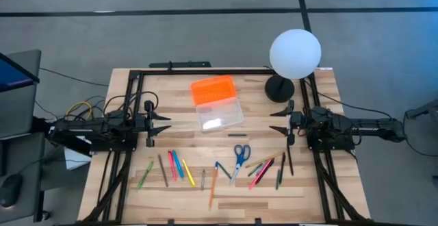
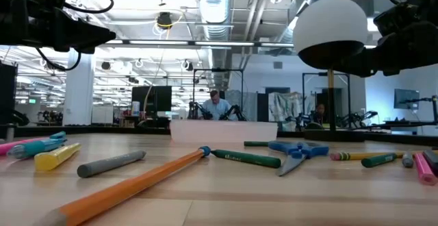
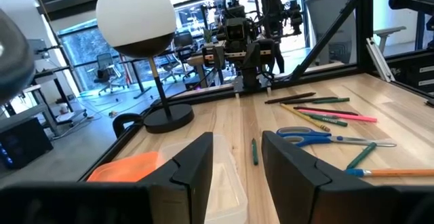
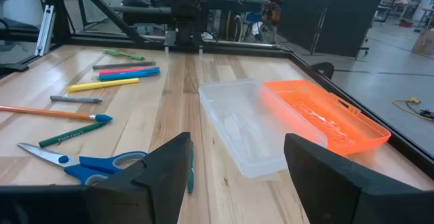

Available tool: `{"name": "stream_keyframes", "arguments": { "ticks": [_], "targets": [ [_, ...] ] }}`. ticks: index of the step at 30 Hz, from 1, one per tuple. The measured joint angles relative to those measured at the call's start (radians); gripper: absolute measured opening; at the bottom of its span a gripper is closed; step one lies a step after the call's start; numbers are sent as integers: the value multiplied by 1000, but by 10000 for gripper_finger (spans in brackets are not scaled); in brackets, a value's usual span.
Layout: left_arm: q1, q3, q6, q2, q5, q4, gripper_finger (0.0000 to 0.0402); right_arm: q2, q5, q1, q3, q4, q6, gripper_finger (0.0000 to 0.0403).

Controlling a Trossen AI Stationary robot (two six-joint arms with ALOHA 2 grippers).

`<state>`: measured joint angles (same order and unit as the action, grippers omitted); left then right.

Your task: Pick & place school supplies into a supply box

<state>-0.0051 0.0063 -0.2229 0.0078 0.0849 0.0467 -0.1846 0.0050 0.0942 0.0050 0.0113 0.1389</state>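
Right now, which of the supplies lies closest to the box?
The short dark green pen, lying alone just in front of the supply box; the other supplies lie in the row nearer the table's front edge.

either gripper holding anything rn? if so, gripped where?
Nothing held. Left gripper and right gripper both hang open and empty above the table; the scissors and pens lie untouched.

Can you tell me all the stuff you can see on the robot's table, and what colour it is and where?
supply box: one, clear, lying open mid-table, its orange lid on the far side
pens, pencils and markers: about a dozen; green, pink, yellow, orange, grey, dark; spread along the near part of the table
scissors: one pair, blue handles, among the pens
lamp: one, white globe on a black base, far right corner
left end effector: open, empty, at the left edge
right end effector: open, empty, at the right edge
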Motion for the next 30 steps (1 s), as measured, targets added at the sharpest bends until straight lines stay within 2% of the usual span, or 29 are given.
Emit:
{"name": "stream_keyframes", "arguments": {
  "ticks": [25, 30],
  "targets": [
    [0, 0, -2, 0, 2, 18, 123, 0, 0, 0, 0, 0, 0, 234],
    [0, 0, 236, -2, -46, 18, 123, 0, 0, 0, 0, 0, 0, 234]
  ]
}}
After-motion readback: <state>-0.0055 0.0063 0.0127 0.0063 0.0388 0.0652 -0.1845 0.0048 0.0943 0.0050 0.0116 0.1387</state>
